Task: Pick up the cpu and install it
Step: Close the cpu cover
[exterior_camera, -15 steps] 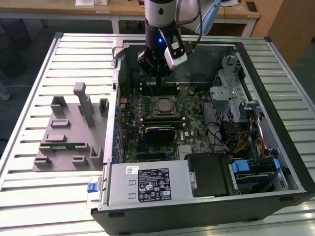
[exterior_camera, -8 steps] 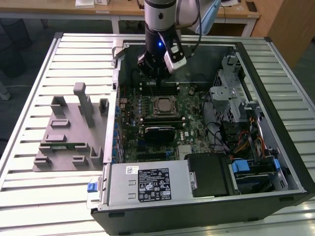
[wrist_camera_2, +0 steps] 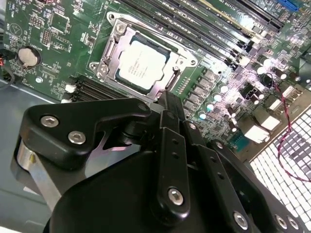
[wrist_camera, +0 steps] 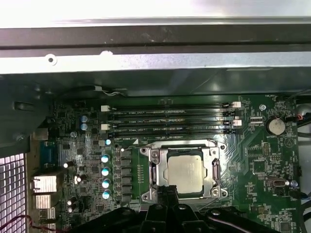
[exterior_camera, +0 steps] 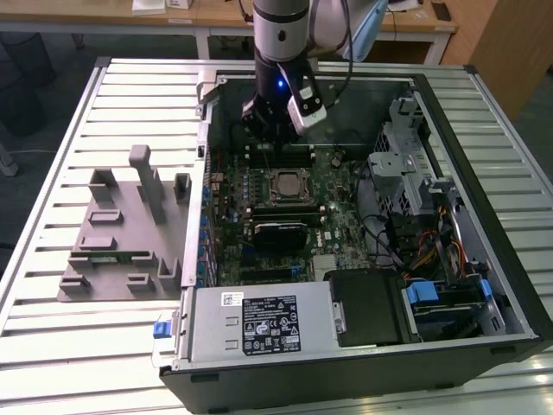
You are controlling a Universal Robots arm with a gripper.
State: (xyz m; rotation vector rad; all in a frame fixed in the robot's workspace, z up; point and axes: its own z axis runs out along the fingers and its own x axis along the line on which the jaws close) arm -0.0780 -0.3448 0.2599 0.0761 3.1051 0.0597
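The cpu is a pale silver square lying flat in the metal-framed socket of the green motherboard inside the open computer case. In both wrist views the cpu lies just beyond the tips of my black gripper. The fingers are drawn together and hold nothing. In the exterior view my gripper hangs over the memory slots, just behind the socket and a little above the board.
Black memory slots run beside the socket. A black heatsink block sits in front of it. The case walls, a drive cage and the power supply hem in the board. A grey parts holder stands on the exterior view's left.
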